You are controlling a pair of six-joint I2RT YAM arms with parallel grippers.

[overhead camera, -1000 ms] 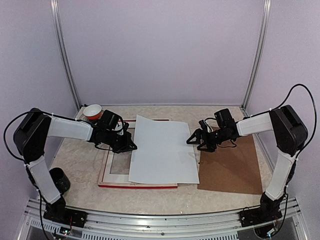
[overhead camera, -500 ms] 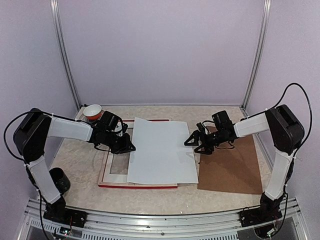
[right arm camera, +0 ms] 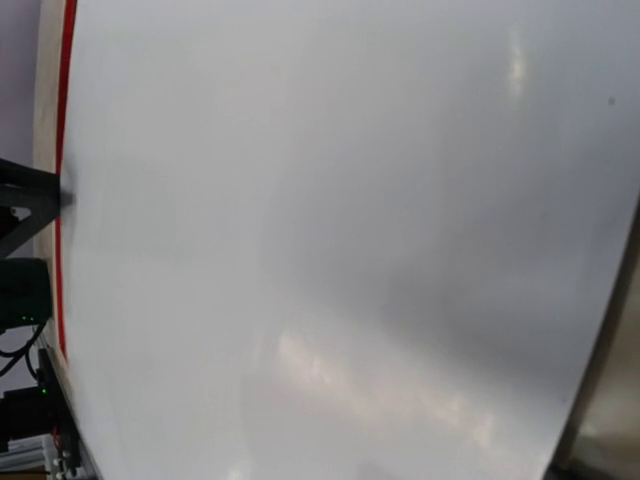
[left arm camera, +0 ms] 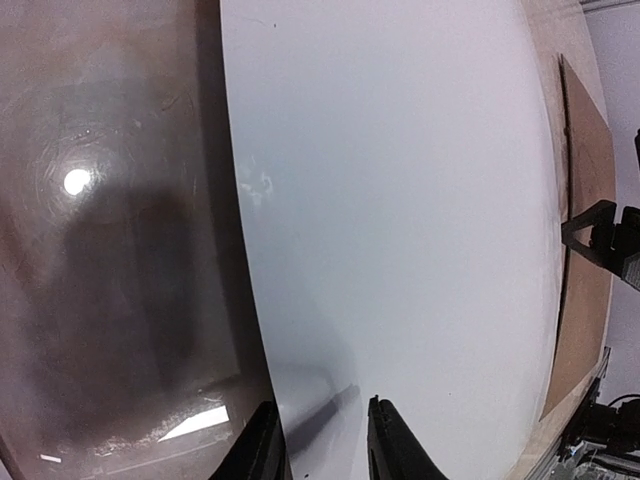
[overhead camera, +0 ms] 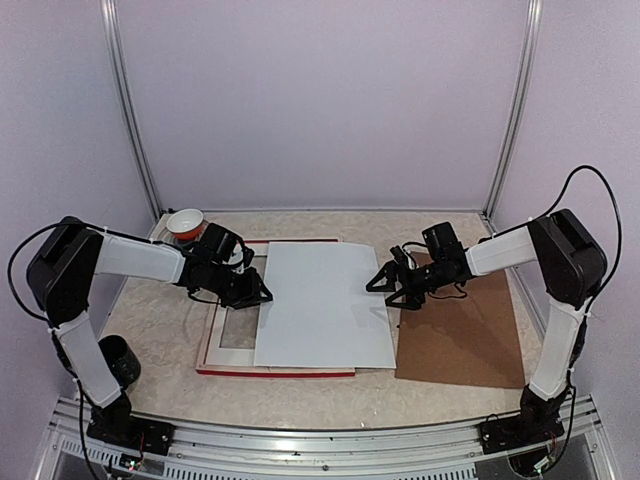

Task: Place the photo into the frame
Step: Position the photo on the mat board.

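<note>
Marbled tabletop [overhead camera: 160, 325], photo [overhead camera: 322, 305] white back up over red-edged frame [overhead camera: 213, 345], left jaws parted, right jaws spread.

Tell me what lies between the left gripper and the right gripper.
The photo, white back up, fills the stretch between the left gripper and the right gripper; the top view shows it.

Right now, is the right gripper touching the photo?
Cannot tell. In the top view the right gripper sits at the right edge of the photo, but contact is unclear; the right wrist view shows no fingers.
</note>
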